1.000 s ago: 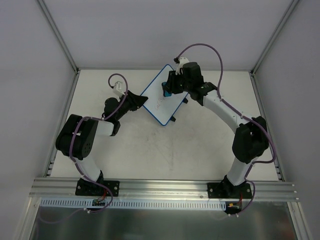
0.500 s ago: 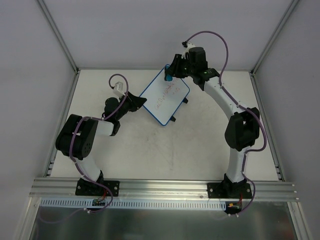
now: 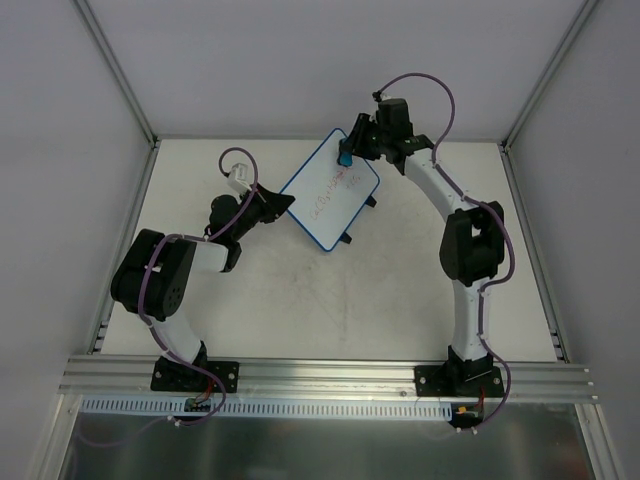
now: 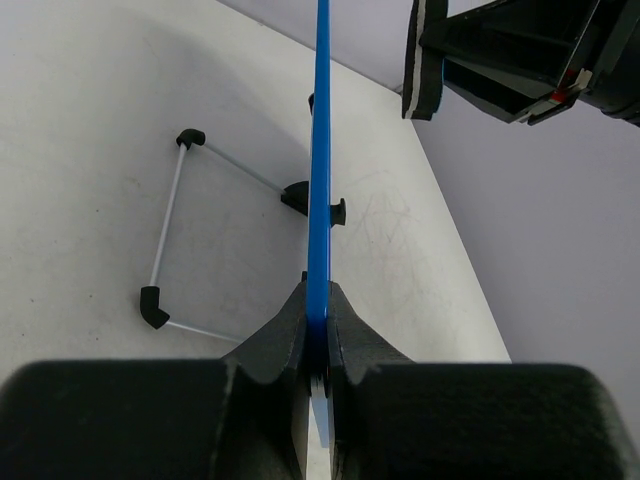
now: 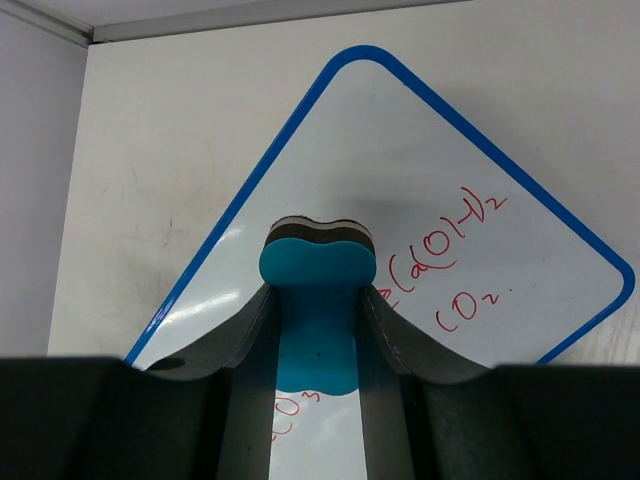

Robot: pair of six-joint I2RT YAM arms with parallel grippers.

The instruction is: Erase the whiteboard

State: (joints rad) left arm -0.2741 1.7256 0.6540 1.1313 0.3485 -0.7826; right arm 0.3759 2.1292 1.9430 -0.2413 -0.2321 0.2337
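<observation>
The whiteboard (image 3: 330,200), white with a blue rim and red writing, lies slanted at the back middle of the table. My left gripper (image 3: 283,203) is shut on its left edge; the left wrist view shows the blue rim (image 4: 319,200) edge-on between the jaws. My right gripper (image 3: 347,152) is shut on a blue eraser (image 3: 344,157) and holds it over the board's far corner. In the right wrist view the eraser (image 5: 316,310) sits between the fingers above the board (image 5: 430,170), beside red chemistry writing (image 5: 445,250).
A thin wire stand with black corner pieces (image 4: 190,230) shows under the board in the left wrist view. Two black tabs (image 3: 347,239) stick out from the board's near right edge. Grey walls and metal posts enclose the table (image 3: 300,310).
My right gripper has moved with the eraser from the middle of the board up to its far corner. More red writing shows now. The left gripper has kept its hold.
</observation>
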